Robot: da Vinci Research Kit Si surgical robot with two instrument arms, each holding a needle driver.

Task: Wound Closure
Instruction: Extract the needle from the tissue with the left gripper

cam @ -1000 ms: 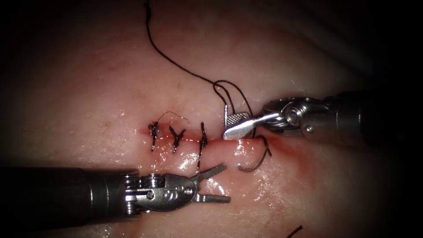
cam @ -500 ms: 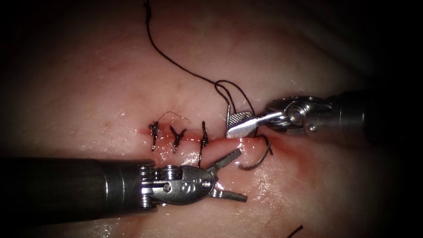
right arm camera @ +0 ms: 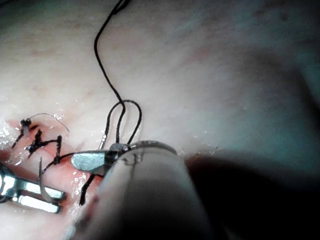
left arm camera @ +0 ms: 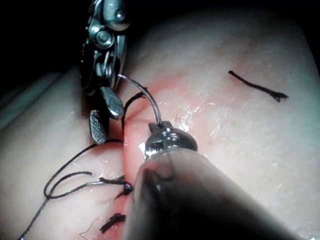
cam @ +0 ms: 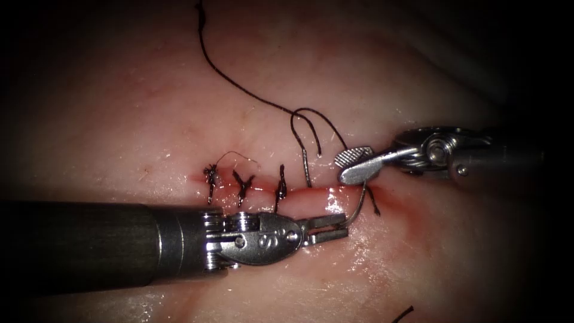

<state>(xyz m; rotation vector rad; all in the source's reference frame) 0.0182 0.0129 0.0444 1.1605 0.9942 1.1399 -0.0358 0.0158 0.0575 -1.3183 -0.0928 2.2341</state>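
The curved needle [cam: 357, 206] is in the tissue [cam: 149, 119], just right of the three stitches. Its tail stands out above the cut [cam: 311, 192], and its pointed end comes out below the cut. My left tool [cam: 338, 226] lies below the cut, its jaws shut on the needle near the tip. The left wrist view shows the needle [left arm camera: 150, 102] arching into those jaws. My right tool [cam: 353, 164] hovers above the cut's right end, open and holding nothing. Dark thread [cam: 239, 84] loops from the needle's tail toward the top.
Three dark stitches [cam: 242, 185] close the left part of the cut. Red fluid wets the cut's right end [cam: 394, 206]. A cut end of thread [cam: 403, 312] lies on the tissue near the lower edge.
My left tool moved right and up to the needle's tip and its jaws closed on it. My right tool drew back to the right, jaws still open.
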